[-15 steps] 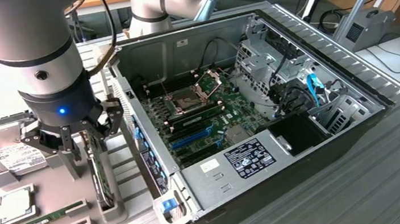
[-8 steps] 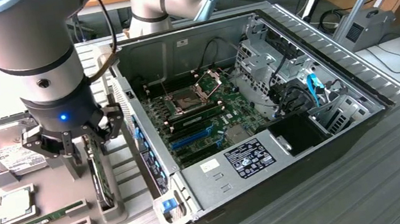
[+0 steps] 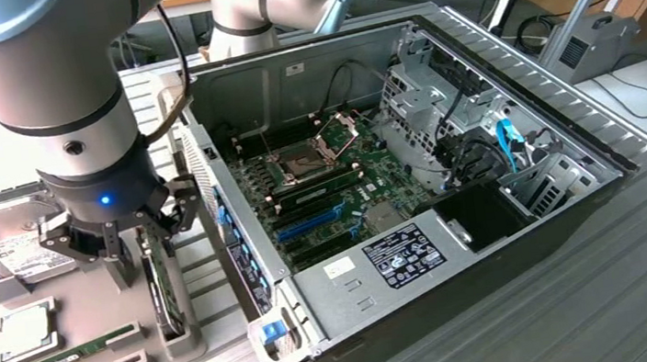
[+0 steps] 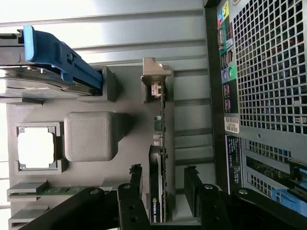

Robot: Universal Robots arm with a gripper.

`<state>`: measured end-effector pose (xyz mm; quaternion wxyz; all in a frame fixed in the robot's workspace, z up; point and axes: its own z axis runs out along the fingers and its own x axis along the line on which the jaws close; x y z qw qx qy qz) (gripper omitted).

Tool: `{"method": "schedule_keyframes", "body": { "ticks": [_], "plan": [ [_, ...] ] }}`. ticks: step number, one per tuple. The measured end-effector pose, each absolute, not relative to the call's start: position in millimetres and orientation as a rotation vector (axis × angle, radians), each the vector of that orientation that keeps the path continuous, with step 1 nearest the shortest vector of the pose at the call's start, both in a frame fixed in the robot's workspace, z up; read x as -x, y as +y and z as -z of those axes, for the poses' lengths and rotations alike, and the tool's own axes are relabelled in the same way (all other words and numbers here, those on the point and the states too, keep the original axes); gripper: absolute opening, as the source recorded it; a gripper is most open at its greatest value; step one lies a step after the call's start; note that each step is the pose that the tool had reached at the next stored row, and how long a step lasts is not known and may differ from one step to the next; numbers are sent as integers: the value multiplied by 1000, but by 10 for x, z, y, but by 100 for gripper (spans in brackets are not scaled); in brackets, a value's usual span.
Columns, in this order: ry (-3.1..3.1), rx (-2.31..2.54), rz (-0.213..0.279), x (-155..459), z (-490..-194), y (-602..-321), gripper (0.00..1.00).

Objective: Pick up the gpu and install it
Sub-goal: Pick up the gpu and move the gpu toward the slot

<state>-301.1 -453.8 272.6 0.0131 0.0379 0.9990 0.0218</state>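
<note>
Grey ribbed metal counter [image 3: 563, 318] carries everything. Open black computer case [image 3: 275, 85] lies on its side, green motherboard [image 3: 336, 179] exposed. Silver-grey robot arm [image 3: 39, 77] comes down at exterior view's left of case. Grey plastic parts holder [image 3: 90, 293] just beside case. Silver labelled hard drive [image 3: 10, 243] in holder. Thin black gpu [image 3: 165, 298] stands on edge in holder slot. Hand [image 3: 145, 258] part open, black fingers [image 4: 192, 184] on both sides of gpu, gaps visible. Square silver processor chip [image 3: 27, 333] and narrow green RAM stick [image 3: 67, 353] nearby in holder.
</note>
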Motion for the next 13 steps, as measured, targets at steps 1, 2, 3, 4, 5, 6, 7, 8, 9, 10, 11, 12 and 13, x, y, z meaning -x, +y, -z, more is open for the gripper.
{"method": "schedule_keyframes", "body": {
  "ticks": [1, 2, 3, 4, 5, 6, 7, 8, 9, 10, 11, 12, 13],
  "plan": [
    [3113, -118, -68, 3014, -2711, -4544, 48],
    [3112, -118, -68, 3019, -2686, -4550, 48],
    [3112, -118, -68, 3020, -2671, -4554, 48],
    [3112, -118, -68, 3020, -2658, -4557, 48],
    [3112, -118, -68, 3020, -2647, -4560, 48],
    [3112, -118, -68, 3020, -2636, -4562, 48],
    [3112, -118, -68, 3020, -2624, -4564, 48],
    [3112, -118, -68, 3020, -2613, -4566, 48],
    [3112, -118, -68, 3020, -2602, -4568, 48],
    [3112, -118, -68, 3020, -2592, -4570, 48],
    [3112, -118, -68, 3020, -2579, -4571, 48],
    [3112, -118, -68, 3020, -2569, -4571, 48],
    [3112, -118, -68, 3020, -2559, -4571, 48]
  ]
}}
